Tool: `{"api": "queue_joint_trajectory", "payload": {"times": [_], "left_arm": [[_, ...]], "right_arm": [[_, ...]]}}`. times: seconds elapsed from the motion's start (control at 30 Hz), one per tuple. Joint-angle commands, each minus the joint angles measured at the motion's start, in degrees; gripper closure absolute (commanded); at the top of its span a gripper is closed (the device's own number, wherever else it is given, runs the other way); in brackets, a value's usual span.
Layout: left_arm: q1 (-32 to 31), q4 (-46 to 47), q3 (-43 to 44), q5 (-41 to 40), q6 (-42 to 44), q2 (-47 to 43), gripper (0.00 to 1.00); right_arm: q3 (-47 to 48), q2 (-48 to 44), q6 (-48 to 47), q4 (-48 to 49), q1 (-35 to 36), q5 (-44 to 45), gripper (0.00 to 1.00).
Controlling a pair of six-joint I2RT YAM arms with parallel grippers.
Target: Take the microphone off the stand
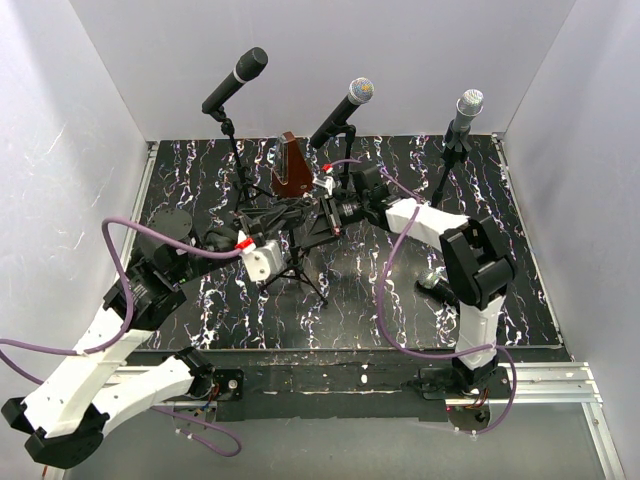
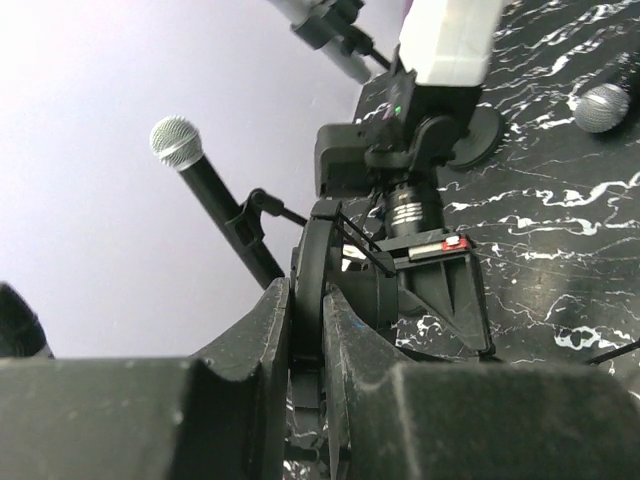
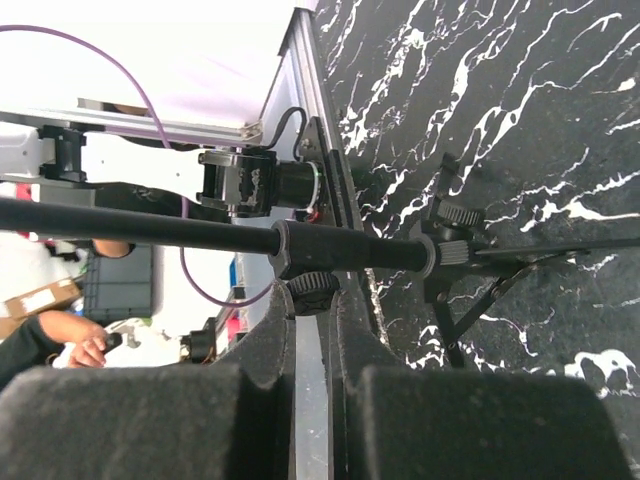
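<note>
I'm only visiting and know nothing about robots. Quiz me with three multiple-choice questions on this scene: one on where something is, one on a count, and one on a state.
1. Where is the brown object?
A) on the far side of the table
B) beside the arm bases
C) held in the air

2. How many microphones sit raised along the back?
A) one
B) three
C) five

3. The right gripper is:
A) wide open
B) shut on the black stand
C) out of sight

Answers:
1. A: it stands behind both grippers.
2. B: three heads rise against the back wall.
3. B: the wrist view shows its fingers closed at the pole.
</note>
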Motion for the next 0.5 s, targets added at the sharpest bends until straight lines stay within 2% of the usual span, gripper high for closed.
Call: {"api": "queue_joint_trajectory", "payload": {"times": [0.0,0.13,0.27,0.37,0.43,0.47], "left_arm": [[-0.23,6.57,-0.8,-12.16,-8.79,-0.62,1.0],[-0.14,7.37,-2.82,-12.28,-9.68,-2.72,1.0],[-0.23,7.46,-4.14,-12.1,-11.18,-4.04,1.0],[-0.23,7.46,-4.58,-10.87,-9.43,-4.49,1.0],[-0.14,7.03,-4.76,-9.03,-7.85,-4.92,1.0],[-0.23,6.5,-4.67,-7.89,-6.01,-5.27,1.0]], "right_arm": [[-2.68,-8.33,-5.78,1.22,0.23,2.73,0.99],[-5.14,-13.17,-15.26,-0.98,0.93,9.41,0.99],[-7.24,-17.3,-31.07,-4.59,3.3,15.12,0.99],[-12.15,-21.07,-42.24,-1.19,5.06,20.22,0.99],[-14.8,-22.31,-44.12,2.16,5.15,22.95,0.99],[-14.38,-22.23,-43.77,2.0,4.98,24.35,0.94]]}}
